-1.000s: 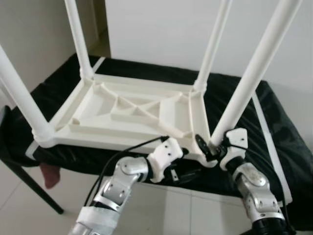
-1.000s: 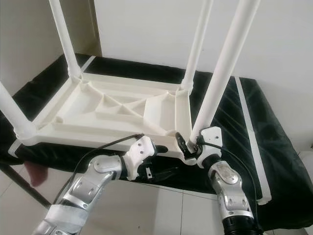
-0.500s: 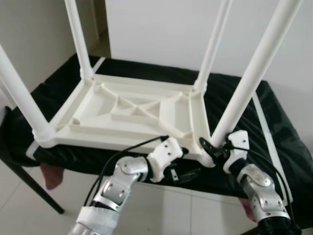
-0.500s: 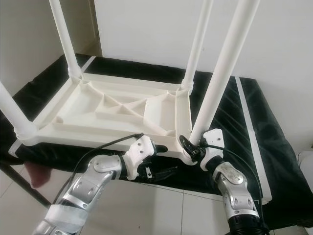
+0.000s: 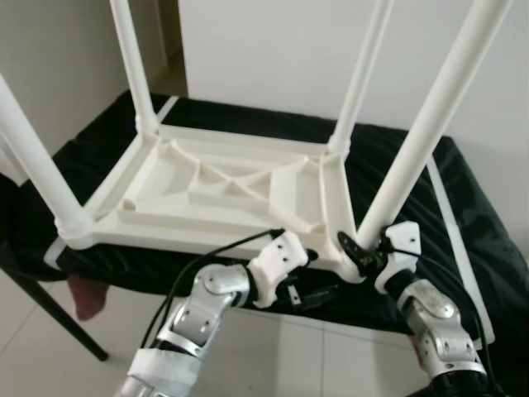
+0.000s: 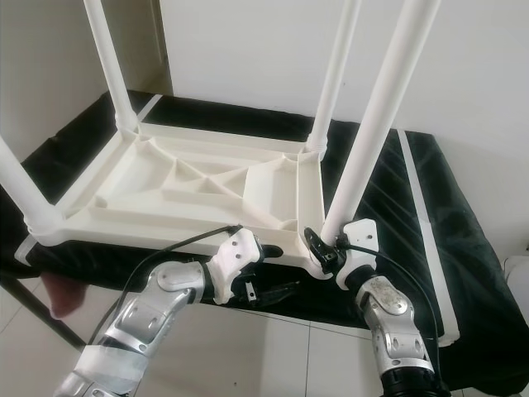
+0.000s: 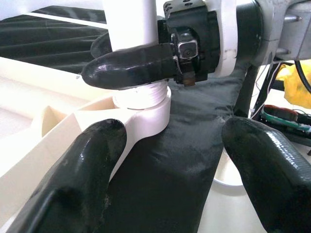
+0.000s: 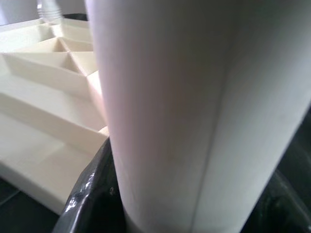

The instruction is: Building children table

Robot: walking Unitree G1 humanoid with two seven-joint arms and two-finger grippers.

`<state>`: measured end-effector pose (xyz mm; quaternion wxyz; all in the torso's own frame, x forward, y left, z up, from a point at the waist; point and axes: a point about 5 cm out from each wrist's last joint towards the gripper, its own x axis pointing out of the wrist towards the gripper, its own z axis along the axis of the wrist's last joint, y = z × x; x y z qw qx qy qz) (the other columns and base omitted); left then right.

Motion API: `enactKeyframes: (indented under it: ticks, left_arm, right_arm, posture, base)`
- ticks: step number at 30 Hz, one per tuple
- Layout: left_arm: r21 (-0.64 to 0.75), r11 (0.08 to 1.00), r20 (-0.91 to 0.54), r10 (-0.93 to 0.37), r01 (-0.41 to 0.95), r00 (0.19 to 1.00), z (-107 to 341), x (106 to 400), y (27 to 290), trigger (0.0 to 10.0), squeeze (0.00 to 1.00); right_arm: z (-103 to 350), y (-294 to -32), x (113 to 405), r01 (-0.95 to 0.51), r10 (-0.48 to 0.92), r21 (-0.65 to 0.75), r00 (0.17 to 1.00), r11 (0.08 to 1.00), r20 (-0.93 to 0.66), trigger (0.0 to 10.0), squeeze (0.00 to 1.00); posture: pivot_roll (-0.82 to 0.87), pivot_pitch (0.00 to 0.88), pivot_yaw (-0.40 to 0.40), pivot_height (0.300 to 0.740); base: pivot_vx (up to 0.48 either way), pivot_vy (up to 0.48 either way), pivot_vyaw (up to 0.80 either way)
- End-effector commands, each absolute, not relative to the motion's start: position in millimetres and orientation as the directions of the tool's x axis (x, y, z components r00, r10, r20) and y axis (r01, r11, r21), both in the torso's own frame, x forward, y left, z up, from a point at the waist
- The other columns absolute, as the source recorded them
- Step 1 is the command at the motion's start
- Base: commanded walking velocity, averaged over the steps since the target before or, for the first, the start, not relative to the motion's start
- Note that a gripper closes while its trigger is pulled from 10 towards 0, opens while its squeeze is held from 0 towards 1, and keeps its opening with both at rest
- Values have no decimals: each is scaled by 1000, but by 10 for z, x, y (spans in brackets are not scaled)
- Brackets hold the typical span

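No readable text, labels, brands or nos. found in any view. White table underside (image 5: 223,186) & legs: plain, unmarked. Black cover (image 5: 463,215): white stripes only, no print. Small board at right edge of left wrist view (image 7: 286,119): too blurred to be read.

Both robot arms are shiny silver metal with round joints. The left arm (image 5: 202,310), at the bottom middle of the left eye view, has white tape around its lower part and a thin black cable looping over it. Each wrist ends in a chunky white block. The left gripper (image 7: 170,179) has two fat, rounded black fingers (image 7: 73,189). The right gripper (image 6: 318,252), at lower right, is black too, with small screws and black wires.
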<state>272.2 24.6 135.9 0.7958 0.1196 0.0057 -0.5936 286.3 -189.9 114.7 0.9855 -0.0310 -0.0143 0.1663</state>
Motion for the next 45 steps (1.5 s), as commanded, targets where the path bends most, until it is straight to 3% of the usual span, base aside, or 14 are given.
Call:
enactKeyframes:
  ticks: [1, 10, 15, 24, 25, 26, 27, 28, 40, 41, 45]
  left_arm:
    - [186, 312, -143, -930, 932, 340, 1363, 2733, 254, 10000, 0]
    - [184, 305, -144, -932, 934, 333, 1355, 2720, 246, 10000, 0]
    - [181, 312, -142, -930, 933, 338, 1354, 2720, 247, 10000, 0]
    - [177, 300, -142, -935, 938, 325, 1351, 2712, 214, 10000, 0]
    - [178, 298, -139, -936, 938, 324, 1359, 2723, 200, 10000, 0]
    - [178, 298, -139, -936, 938, 324, 1359, 2723, 200, 10000, 0]
    - [177, 297, -138, -936, 938, 322, 1360, 2724, 195, 10000, 0]
    - [178, 294, -138, -937, 939, 320, 1359, 2719, 189, 10000, 0]
    - [177, 292, -136, -939, 940, 317, 1348, 2704, 174, 10000, 0]
    - [178, 294, -137, -938, 939, 320, 1344, 2709, 184, 10000, 0]
    - [179, 295, -138, -937, 939, 321, 1342, 2711, 194, 10000, 0]
  right_arm:
    - [1026, -1883, 2823, -295, 292, -70, 955, 953, -46, 10000, 0]
    - [952, -1724, 2715, 89, -86, 65, 995, 994, -42, 10000, 0]
    - [926, -1579, 2693, 182, -175, 137, 982, 974, -64, 10000, 0]
    - [983, -1528, 2686, 160, -154, 146, 987, 976, -51, 10000, 0]
    - [991, -1549, 2673, 174, -168, 150, 984, 973, -56, 10000, 161]
    - [991, -1549, 2673, 174, -168, 150, 984, 973, -56, 10000, 161]
    - [999, -1553, 2669, 176, -170, 148, 984, 973, -54, 10000, 635]
    - [1022, -1554, 2667, 169, -165, 146, 986, 975, -40, 10000, 1000]
    - [1164, -1693, 2686, -5, 0, 105, 999, 994, 48, 10000, 1000]
    - [1175, -1741, 2705, -74, 70, 85, 996, 994, 47, 10000, 0]
    - [1187, -1781, 2717, -131, 128, 66, 991, 989, 44, 10000, 0]
  posture:
    - [20, 0, -50, 740]
    - [16, 0, -56, 740]
    - [15, 0, -56, 740]
    - [-2, 0, -51, 740]
    - [-4, 0, -51, 740]
    - [-4, 0, -51, 740]
    - [-6, 0, -50, 740]
    - [-7, 0, -51, 740]
    - [0, 0, -59, 740]
    - [2, 0, -63, 740]
    - [2, 0, -63, 740]
  base:
    - [0, 0, 0]
    - [0, 0, 0]
    - [0, 0, 0]
    - [0, 0, 0]
    - [0, 0, 0]
    - [0, 0, 0]
    - [0, 0, 0]
    - [0, 0, 0]
    - [0, 0, 0]
    - [0, 0, 0]
    - [0, 0, 0]
